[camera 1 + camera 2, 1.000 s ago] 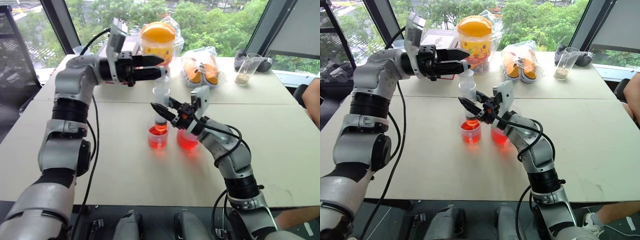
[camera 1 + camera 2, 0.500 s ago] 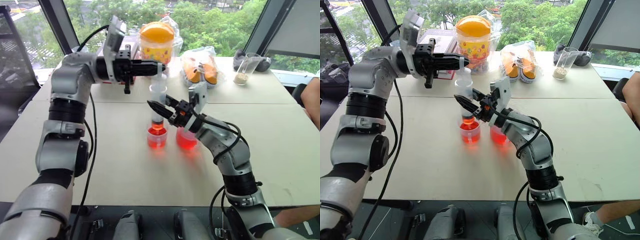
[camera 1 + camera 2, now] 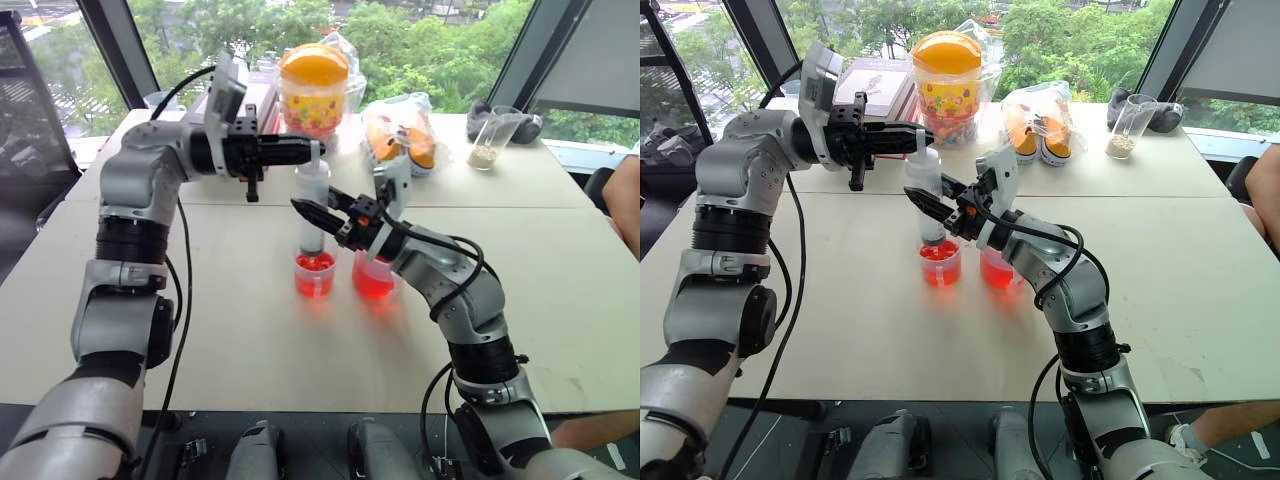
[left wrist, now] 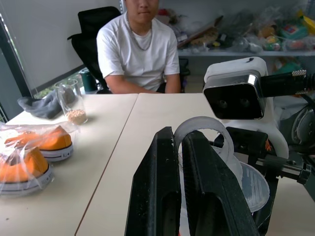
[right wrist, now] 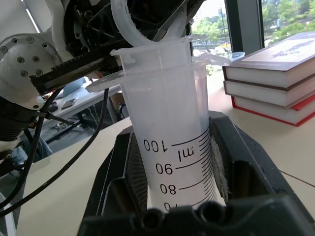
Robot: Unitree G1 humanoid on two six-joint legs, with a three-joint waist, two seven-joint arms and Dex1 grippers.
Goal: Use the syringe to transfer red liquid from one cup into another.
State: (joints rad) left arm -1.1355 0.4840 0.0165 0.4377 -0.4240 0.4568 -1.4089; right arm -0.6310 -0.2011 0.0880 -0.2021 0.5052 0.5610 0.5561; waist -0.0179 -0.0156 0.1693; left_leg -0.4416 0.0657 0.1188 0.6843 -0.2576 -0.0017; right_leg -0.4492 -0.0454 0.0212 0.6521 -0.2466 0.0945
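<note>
R gripper (image 3: 310,212) is clamped on the syringe (image 3: 311,205) barrel, upright, tip dipped in the smaller cup (image 3: 314,274); L gripper (image 3: 312,152) is pinched on the plunger ring up top. Plunger's all the way down; I'd let go of the ring, barrel steady. Larger cup (image 3: 374,280) sits just beside, yellow-lidded jar (image 3: 314,82) behind — clear enough.

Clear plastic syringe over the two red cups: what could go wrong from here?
1. The clear plastic syringe stands upright with its tip in the smaller clear red-tinted cup. The right gripper clamps the barrel and the left gripper pinches the plunger ring. A careless release could tip this cup.
2. The larger clear red-tinted cup sits close under the right arm and could be knocked.
</note>
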